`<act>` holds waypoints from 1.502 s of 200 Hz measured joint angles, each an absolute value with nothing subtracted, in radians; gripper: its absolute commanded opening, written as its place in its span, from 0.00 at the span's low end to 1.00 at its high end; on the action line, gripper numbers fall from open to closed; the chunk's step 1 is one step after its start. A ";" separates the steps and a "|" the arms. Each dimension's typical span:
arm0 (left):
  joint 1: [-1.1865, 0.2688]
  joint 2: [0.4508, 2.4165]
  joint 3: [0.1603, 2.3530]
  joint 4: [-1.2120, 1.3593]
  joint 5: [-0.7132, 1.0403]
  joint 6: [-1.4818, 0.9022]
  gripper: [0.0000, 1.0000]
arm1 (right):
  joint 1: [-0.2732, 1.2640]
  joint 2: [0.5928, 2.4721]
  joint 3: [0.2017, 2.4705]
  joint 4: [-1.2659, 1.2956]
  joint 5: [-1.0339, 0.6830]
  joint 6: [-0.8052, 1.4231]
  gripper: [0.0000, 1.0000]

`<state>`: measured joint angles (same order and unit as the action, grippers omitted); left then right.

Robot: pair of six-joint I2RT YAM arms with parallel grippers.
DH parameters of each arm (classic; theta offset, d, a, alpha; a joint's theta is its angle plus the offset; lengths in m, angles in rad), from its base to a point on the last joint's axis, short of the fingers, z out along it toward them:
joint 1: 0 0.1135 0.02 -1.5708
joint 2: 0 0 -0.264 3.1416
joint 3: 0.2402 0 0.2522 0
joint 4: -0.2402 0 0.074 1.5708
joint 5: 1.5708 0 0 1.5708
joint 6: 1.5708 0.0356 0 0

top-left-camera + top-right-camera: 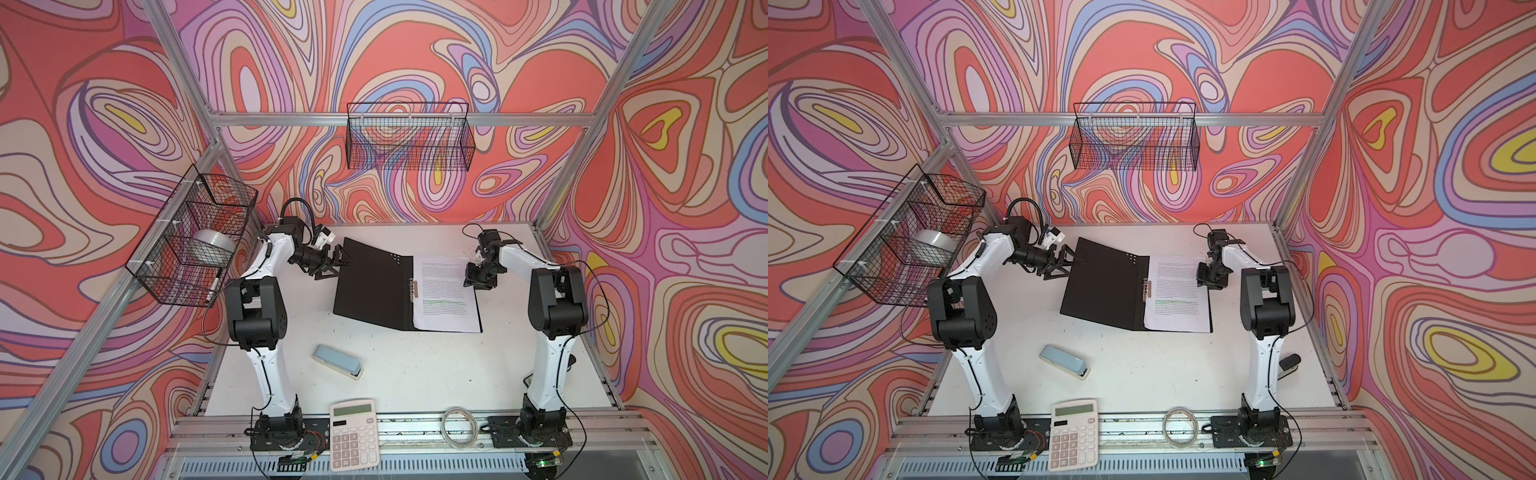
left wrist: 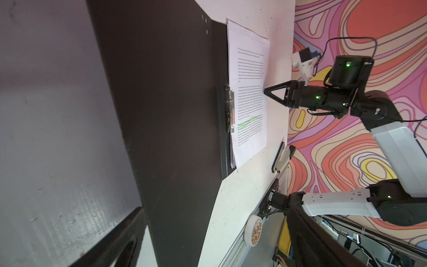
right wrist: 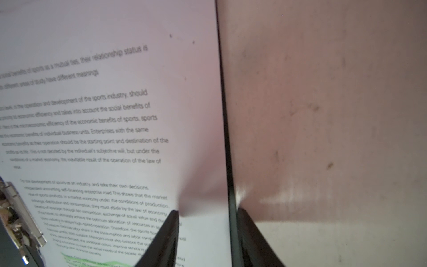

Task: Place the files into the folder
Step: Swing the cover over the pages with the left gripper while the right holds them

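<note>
Files (image 1: 444, 291) lie in the open folder (image 1: 370, 286). We note left end effector (image 1: 340, 264) spread wide beside it, and right end effector (image 1: 471, 282) part-open, astride the files' edge.

Robot lab test cell. Aluminium frame (image 1: 399, 119) boxes white table (image 1: 415, 370); swirl-print backdrop walls (image 1: 83, 166) all round; robot arms left (image 1: 266, 374) and right (image 1: 548, 365) bolted to near rail (image 1: 409, 428); bare circuit board (image 1: 545, 462) at right base.

Black folder (image 1: 370, 286), green-highlighted white files (image 1: 444, 291)
</note>
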<state>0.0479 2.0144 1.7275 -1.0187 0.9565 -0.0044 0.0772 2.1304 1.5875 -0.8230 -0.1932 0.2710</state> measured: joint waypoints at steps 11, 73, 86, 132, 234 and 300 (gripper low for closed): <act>0.048 2.008 1.728 -1.018 0.976 -0.005 0.95 | 0.077 2.130 1.588 -0.823 -0.193 0.271 0.43; 0.002 2.004 1.713 -1.022 1.074 -0.007 0.95 | 0.099 2.134 1.588 -0.828 -0.270 0.271 0.43; 0.003 2.004 1.713 -1.022 1.079 -0.012 0.95 | 0.099 2.134 1.588 -0.830 -0.274 0.271 0.43; 0.005 1.990 1.713 -1.027 1.100 -0.028 0.95 | 0.099 2.136 1.591 -0.835 -0.282 0.271 0.43; -0.134 1.926 1.793 -1.047 1.099 -0.033 0.97 | 0.099 2.140 1.591 -0.832 -0.339 0.282 0.43; -0.186 1.946 1.858 -1.043 1.100 -0.076 0.97 | 0.111 2.147 1.589 -0.823 -0.413 0.294 0.43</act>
<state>-0.1860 1.9457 1.8576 -1.0431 1.0996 -0.0761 0.1112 2.1468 1.5887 -0.8227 -0.4133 0.2935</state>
